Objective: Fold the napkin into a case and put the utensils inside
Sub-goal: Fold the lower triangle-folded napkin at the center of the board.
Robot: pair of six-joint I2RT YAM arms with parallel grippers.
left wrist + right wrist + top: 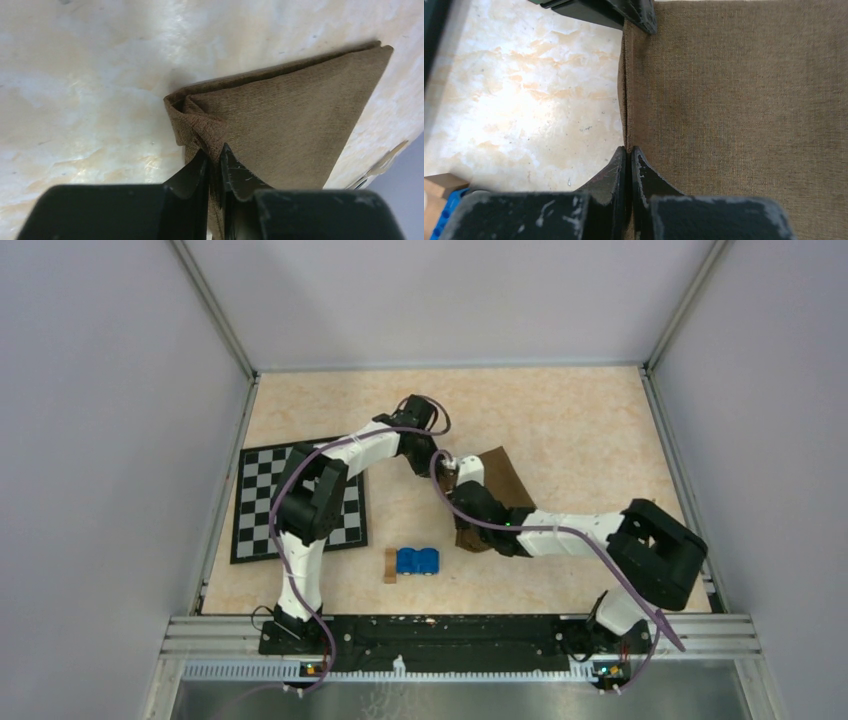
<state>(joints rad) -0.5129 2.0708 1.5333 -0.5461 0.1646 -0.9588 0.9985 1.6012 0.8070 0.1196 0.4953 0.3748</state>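
Layout, left to right: checkered mat [300, 502] flat at the left of the table [580, 410]; near centre, a small wooden block [390, 565] touching a blue object [418, 561]; right of centre, the napkin [505, 480], folded into a layered brown strip running far to near, its left edge held up off the table.

Left gripper [214, 152]: positioned at the far end of the napkin's left edge; jaws almost together, only a narrow gap between them; the bunched corner fold of the cloth sits between the fingertips [200, 167].

Right gripper [629, 150]: positioned nearer along the same left edge; jaws pressed together, pinching the folded edge where it meets the tips; the rest of the cloth lies flat to the right.
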